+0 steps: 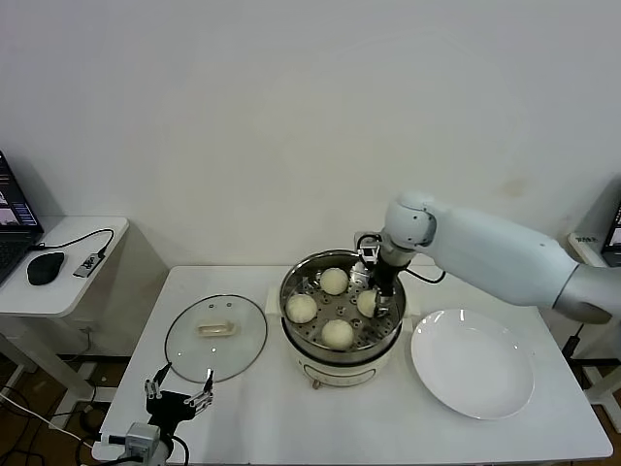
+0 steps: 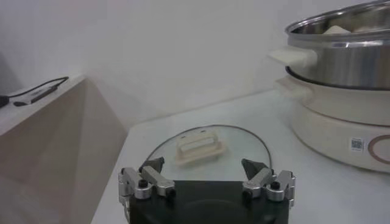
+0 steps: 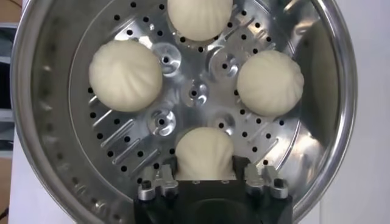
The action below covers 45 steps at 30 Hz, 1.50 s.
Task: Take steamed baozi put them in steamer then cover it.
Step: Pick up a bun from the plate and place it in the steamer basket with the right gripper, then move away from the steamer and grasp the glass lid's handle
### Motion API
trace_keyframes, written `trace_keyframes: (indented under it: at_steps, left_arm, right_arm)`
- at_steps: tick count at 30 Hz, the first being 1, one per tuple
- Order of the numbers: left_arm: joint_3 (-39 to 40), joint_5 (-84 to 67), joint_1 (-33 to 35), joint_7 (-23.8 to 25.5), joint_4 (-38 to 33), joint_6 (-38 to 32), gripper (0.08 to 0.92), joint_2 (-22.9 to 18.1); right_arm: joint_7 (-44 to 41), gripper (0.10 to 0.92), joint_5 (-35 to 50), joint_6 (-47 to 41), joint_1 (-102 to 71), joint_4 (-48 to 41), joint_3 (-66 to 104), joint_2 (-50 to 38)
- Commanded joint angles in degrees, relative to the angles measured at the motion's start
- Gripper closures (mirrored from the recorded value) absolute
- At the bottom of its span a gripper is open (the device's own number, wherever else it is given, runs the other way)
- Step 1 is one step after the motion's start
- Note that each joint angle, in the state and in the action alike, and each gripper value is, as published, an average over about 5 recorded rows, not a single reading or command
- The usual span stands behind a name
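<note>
Baozi number four is seen resting on the perforated tray of the steamer, between the fingers of the right pincer, which are spread just clear of its sides; the bun appears released rather than gripped. Three other baozi are spaced around the tray, apart from one another, so all four are inside the pot and the white plate beside it is bare. The arrangement seems chosen so that steam can pass between the buns. The glass cover lies flat on the worktop just beside the steamer, handle up, ready to be lifted. The left pincer is held open near the worktop's front edge, facing the cover's handle. Covering is judged to be the remaining step.
</note>
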Motion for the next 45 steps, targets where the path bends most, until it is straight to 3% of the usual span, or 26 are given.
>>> trace_keyframes:
  at_steps: [1, 6, 13, 21, 25, 29, 37, 45]
  left_arm:
    - [-0.08, 0.04, -0.07, 0.16, -0.23, 0.17, 0.177, -0.02]
    - [-0.68, 0.09, -0.41, 1.61, -1.19, 1.47, 0.177, 0.21]
    - [0.31, -2.99, -3.39, -4.17, 1.54, 3.32, 0.177, 1.09]
    - [0.79, -7.44, -6.94, -6.33, 4.90, 1.72, 0.177, 2.38]
    - [0.62, -7.45, -8.43, -6.33, 6.00, 1.23, 0.177, 2.47]
    - [0.73, -7.29, -9.17, -6.17, 5.68, 1.01, 0.177, 2.65]
    - [0.48, -4.49, -10.01, -5.60, 6.69, 0.90, 0.177, 3.95]
    - [1.53, 14.96, -12.01, -6.45, 10.47, -3.50, 0.177, 3.91]
  right_arm:
    - [0.09, 0.228, 1.51, 0.32, 2.36, 6.15, 2.91, -6.54]
    - [7.30, 0.204, 5.48, 3.17, -2.58, 13.86, 16.63, -16.06]
    - [35.07, 0.203, 21.24, 9.88, -22.72, 23.31, 39.96, -28.69]
    - [54.44, 0.203, 27.32, 13.97, -58.68, 32.89, 73.51, -33.34]
    - [58.02, 0.203, 26.58, 17.28, -79.26, 35.60, 93.35, -27.00]
    - [62.35, 0.203, 27.31, 22.01, -89.98, 36.79, 103.25, -14.96]
    - [64.93, 0.203, 27.35, 30.84, -103.53, 36.76, 108.95, 4.26]
    - [65.22, 0.203, 27.40, 35.00, -113.27, 35.64, 110.93, 11.44]
